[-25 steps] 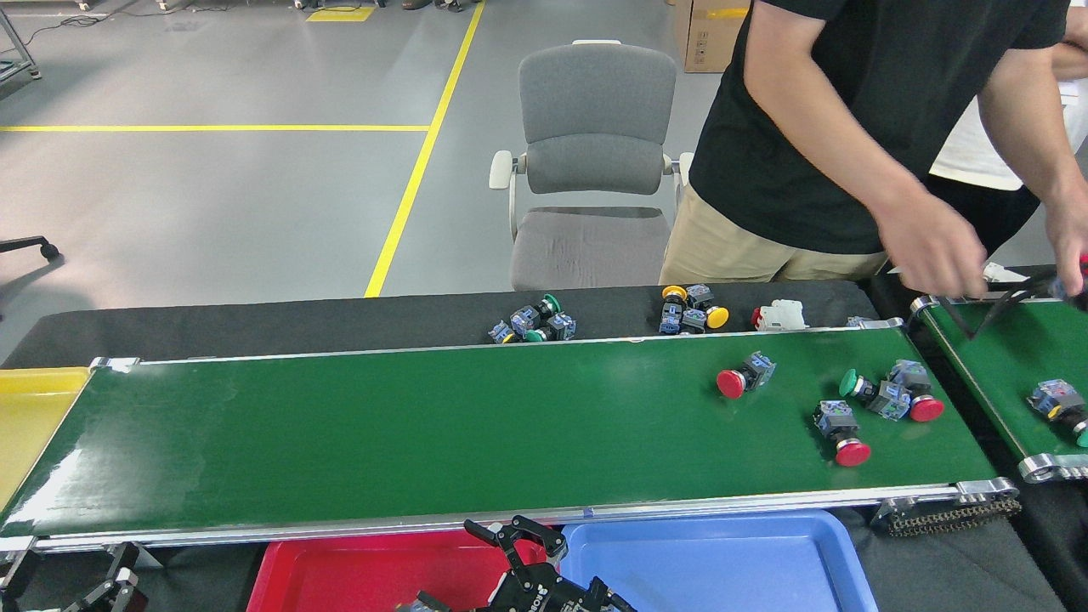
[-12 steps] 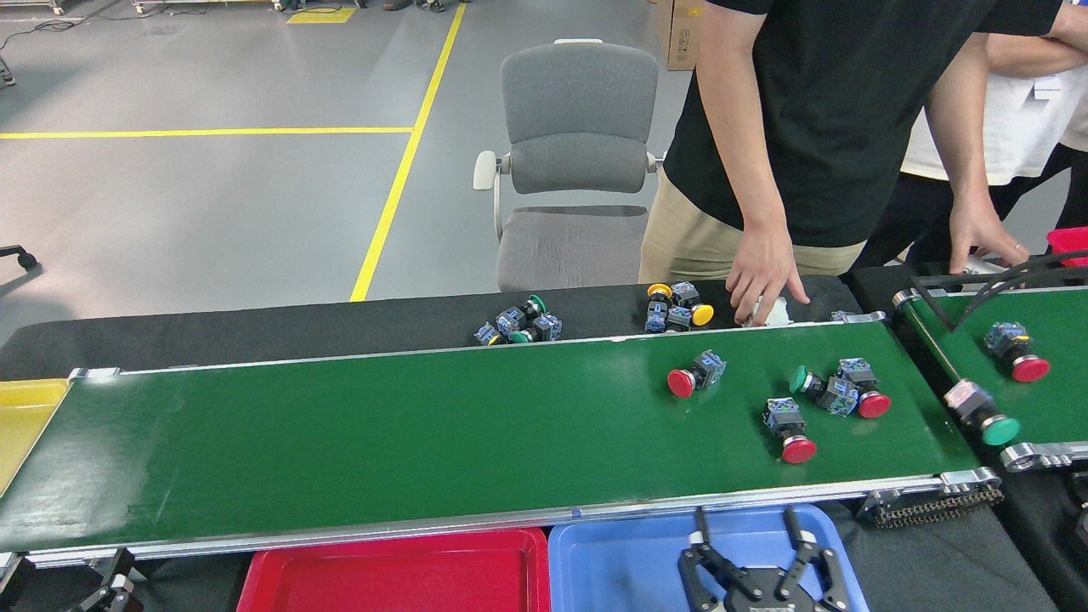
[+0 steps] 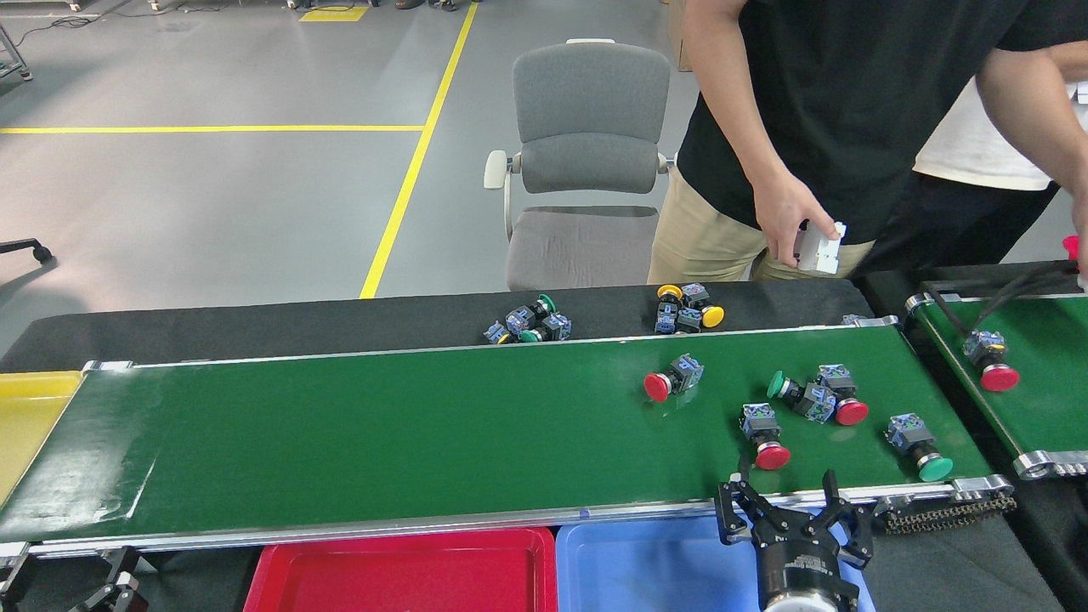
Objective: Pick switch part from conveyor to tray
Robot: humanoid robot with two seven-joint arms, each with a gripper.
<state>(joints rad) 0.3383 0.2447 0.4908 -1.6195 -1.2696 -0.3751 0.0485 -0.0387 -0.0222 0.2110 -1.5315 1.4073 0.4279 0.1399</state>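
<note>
**Right claw lined up on the red button, nothing in it**

The right gripper point(image 3: 786, 497) has its black fingers point(image 3: 733, 497) spread wide with nothing between them. It hovers over the near rail of the conveyor point(image 3: 382, 442), just above the blue tray point(image 3: 646, 565), tips pointing up at the belt. The left gripper point(image 3: 110, 586) barely pokes in at the bottom left corner, too dark and cropped, so I can't tell if it's spread or closed.

Closest target is the red switch point(image 3: 762, 438), lying on its side on the belt just beyond the fingertips, red cap toward the robot, blue-grey block behind it. Further along the belt: another red one point(image 3: 671, 378) to the left, a touching pair, the green switch point(image 3: 795, 393) and a red-capped one point(image 3: 841, 399), and a green-capped one point(image 3: 920, 446) near the right end.

My guess on handling: small, light, hard plastic, no give. The domed cap looks slick and round, so it'd probably squirt out of a pinch. I'd go for the boxy block at the back, flat sides, jaws across it. Since it's resting on a round cap it may roll if nudged.

Behind the belt a person's hand point(image 3: 786, 221) holds a white part point(image 3: 820, 248). A red tray point(image 3: 399, 578) sits left of the blue one and a yellow tray point(image 3: 30, 408) is at the far left.
</note>
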